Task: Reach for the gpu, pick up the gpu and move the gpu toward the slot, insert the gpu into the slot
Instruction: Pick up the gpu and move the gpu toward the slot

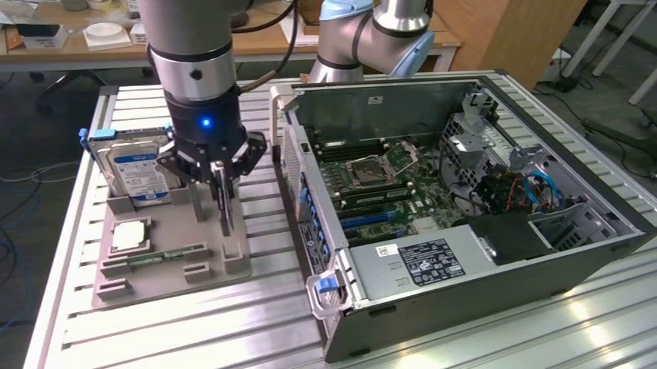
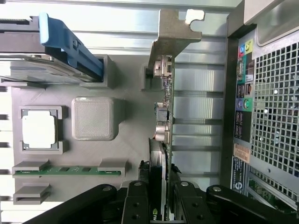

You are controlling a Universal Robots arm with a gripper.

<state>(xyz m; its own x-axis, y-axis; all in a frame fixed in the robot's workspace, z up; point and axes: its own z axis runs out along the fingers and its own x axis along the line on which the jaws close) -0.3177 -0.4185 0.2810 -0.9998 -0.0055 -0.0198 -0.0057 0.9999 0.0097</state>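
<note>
The gpu [image 1: 224,206] hangs on edge just above the grey holder tray [image 1: 169,286], on the exterior view's left of the open computer case [image 1: 467,238]. My gripper [image 1: 218,171] comes straight down over it, its fingers pressed on both faces of the card's upper edge. From the wrist view the gpu [image 2: 162,116] is edge-on, with its pale metal bracket [image 2: 175,35] at the far end and my gripper [image 2: 161,205] shut on the near end. Blue slots [image 1: 371,221] lie on the motherboard inside the case.
A blue-labelled hard drive [image 1: 138,165], a CPU [image 1: 131,234] and a green memory stick [image 1: 154,260] share the tray. The case's perforated rear panel [image 2: 273,116] stands close beside the card. A second arm [image 1: 370,34] rises behind the case.
</note>
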